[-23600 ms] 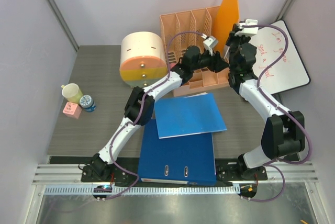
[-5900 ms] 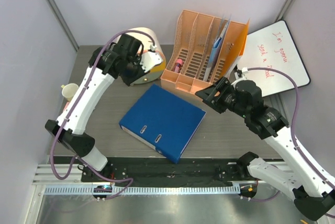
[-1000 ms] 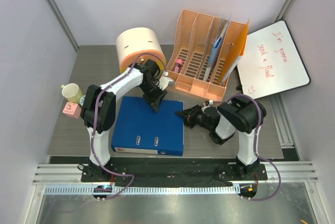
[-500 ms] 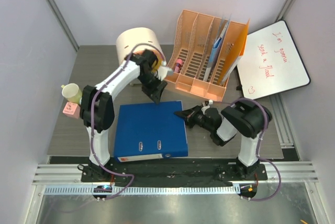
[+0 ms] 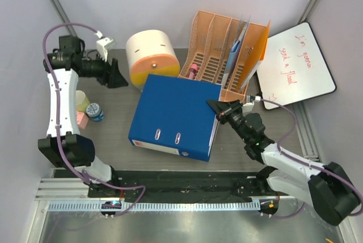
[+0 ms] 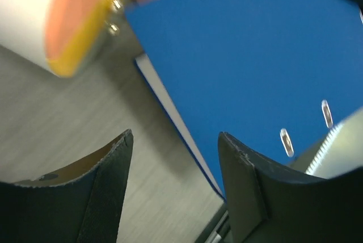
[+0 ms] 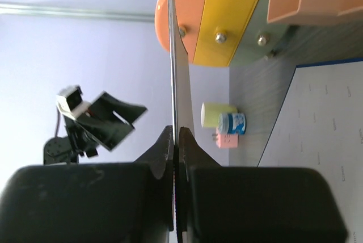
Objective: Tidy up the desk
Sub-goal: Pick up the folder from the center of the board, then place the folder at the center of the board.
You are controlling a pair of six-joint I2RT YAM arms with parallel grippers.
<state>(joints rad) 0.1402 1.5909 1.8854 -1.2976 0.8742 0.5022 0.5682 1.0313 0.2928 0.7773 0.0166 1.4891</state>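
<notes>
Pale lilac walls close round the desk (image 5: 113,141), a dark grey wood-grain top that fills the middle of the top view, with a black strip and a metal rail along its near edge. At the right of centre the right gripper (image 5: 218,108) has its jaws pressed together on the corner of the blue binder (image 5: 176,112). The right wrist view shows a thin board edge running straight up from between the closed fingers, with a white, faintly printed surface below it. The binder sits mid-desk, tilted, its spine towards the rail, and from above its far edge overlaps the foot of the peach file organiser (image 5: 227,44). The left gripper (image 5: 120,78) hangs above the desk's far left corner with its jaws well apart and nothing between them, pointing towards the round drawer unit (image 5: 150,55), which is cream with orange and yellow fronts. Its own view, somewhat blurred, shows bare desk between the fingers. Under that arm, near the left edge, stand a yellow cup (image 5: 83,102), a small blue-and-white jar (image 5: 95,111) and a pink cube (image 5: 79,121), close together. A whiteboard (image 5: 298,64) with red writing lies at the far right.
</notes>
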